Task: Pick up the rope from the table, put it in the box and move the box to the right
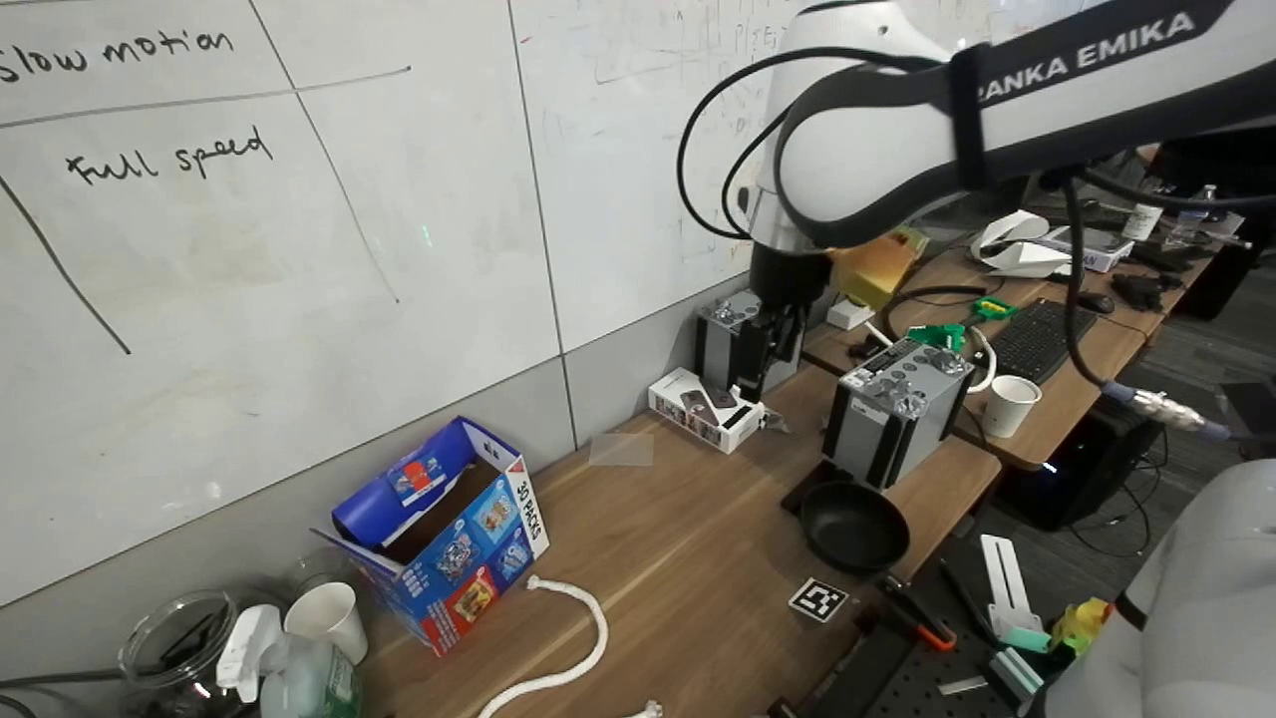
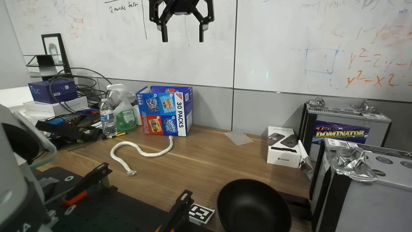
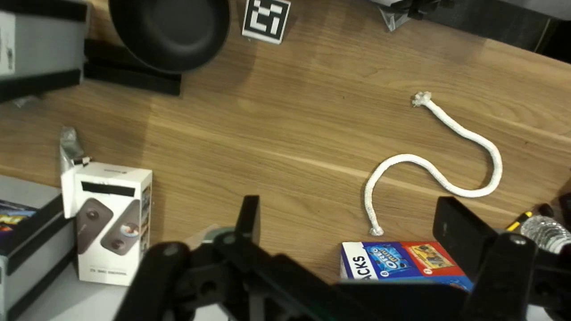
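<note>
The white rope lies in an S-curve on the brown wood-grain table [image 1: 688,538], in both exterior views [image 1: 601,638] [image 2: 149,155] and in the wrist view [image 3: 473,193]. One rope end lies close to the front of the blue box [image 1: 469,558]. The box stands upright against the wall with its top open; it also shows in an exterior view [image 2: 164,111], and partly in the wrist view [image 3: 395,261], where my gripper covers the rest. My gripper [image 2: 183,36] is open and empty, high above the table. In the wrist view its fingers [image 3: 348,214] are wide apart.
A black pan [image 2: 254,206] sits near the table's front edge. Grey slotted devices [image 1: 897,409] and a white phone box [image 2: 283,148] stand at one end. A spray bottle [image 2: 125,112], a water bottle [image 2: 107,119] and a paper cup [image 1: 329,618] stand beside the box. A whiteboard wall backs the table.
</note>
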Motion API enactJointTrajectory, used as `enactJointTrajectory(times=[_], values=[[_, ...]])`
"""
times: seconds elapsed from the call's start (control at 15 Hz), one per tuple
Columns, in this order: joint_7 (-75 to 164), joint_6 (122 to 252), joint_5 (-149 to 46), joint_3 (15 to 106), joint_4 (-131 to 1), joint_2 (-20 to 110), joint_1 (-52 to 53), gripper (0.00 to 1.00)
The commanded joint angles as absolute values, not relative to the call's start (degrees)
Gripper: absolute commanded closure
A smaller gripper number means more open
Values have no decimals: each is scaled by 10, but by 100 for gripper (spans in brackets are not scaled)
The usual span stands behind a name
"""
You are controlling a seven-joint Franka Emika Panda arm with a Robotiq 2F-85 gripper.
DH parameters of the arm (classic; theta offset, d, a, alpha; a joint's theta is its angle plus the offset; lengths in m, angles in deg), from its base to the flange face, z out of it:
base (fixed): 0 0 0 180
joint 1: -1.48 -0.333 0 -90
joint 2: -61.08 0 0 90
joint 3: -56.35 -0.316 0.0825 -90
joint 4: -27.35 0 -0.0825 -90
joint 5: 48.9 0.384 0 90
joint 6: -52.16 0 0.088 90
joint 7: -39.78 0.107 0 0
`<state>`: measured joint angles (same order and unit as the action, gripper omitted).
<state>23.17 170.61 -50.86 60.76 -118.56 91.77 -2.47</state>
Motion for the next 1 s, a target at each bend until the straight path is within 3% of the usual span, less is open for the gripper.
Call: enactJointTrajectory(times=[0.0, 0.53, 0.93], values=[[159, 1791, -504, 600, -1173, 845, -61, 0], [-17, 1947, -449, 559, -1186, 674, -137, 0], [-127, 2051, -444, 472, -1195, 566, -142, 0]])
